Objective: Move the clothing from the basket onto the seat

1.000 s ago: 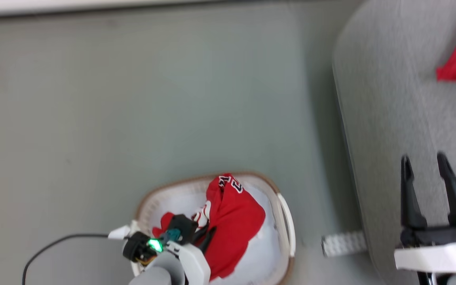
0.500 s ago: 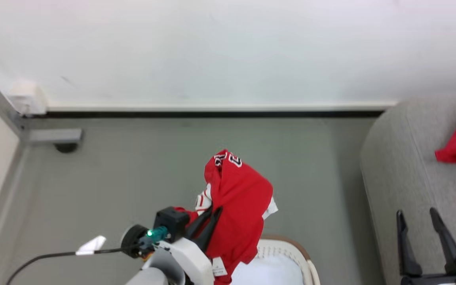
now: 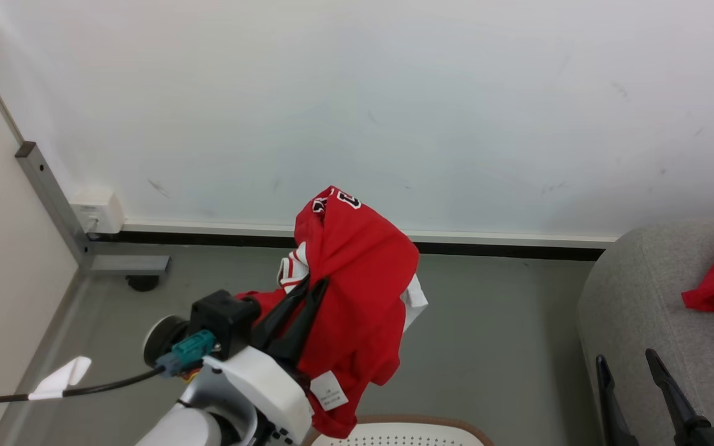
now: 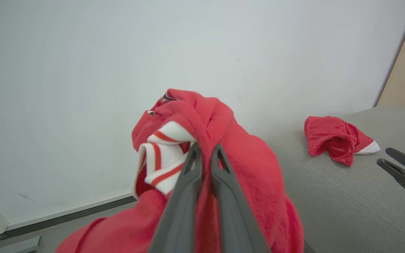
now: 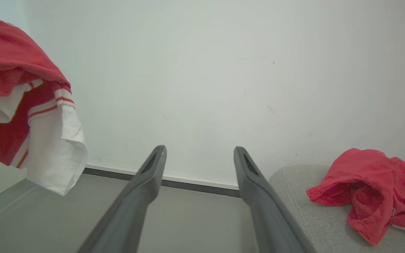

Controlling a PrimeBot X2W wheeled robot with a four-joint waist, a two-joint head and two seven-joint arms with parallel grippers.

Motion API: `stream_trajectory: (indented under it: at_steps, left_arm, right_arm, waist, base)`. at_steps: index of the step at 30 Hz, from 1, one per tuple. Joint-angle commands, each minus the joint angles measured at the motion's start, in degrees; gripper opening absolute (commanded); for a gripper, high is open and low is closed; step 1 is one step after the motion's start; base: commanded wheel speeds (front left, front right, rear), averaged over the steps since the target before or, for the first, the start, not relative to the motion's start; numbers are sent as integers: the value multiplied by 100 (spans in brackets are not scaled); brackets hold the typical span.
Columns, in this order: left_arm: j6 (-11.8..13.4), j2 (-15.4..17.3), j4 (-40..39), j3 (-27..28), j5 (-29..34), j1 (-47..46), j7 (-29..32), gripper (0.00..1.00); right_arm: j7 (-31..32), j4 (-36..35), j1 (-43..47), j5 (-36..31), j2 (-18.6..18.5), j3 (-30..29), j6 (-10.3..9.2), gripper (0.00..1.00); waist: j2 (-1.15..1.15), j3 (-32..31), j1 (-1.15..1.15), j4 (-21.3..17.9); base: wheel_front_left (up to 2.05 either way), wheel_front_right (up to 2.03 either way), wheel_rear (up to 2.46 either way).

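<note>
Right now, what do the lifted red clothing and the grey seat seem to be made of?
The clothing: soft matte fabric, likely a knit; it drapes in folds, with ribbed white trim. The seat: light grey woven upholstery, matte; a fine weave texture shows.

L forearm (image 3: pixel 258 390): white shell.
Wrist block (image 3: pixel 224 316): blk.
Connector (image 3: pixel 186 352): teal.
Cable (image 3: pixel 109 383): blk, white tag.
R gripper (image 5: pixel 199 150): long dark-grey fingers.
</note>
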Motion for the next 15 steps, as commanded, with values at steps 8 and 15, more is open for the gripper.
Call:
stream_trajectory:
  at_steps: [8,15]
  left_arm:
    - [159,162,-365,24,-79,276,166,0]
    - [135,184,-559,-26,-123,262,246,0]
  right_arm:
    - [3,-56,85,-53,-12,212,-13,100]
    - [4,-200,-215,-803,-196,698,-13,100]
  waist:
    - [0,-121,2,-55]
    - [0,-57,2,-149]
  base:
    - [0,0,0]
    - [0,0,0]
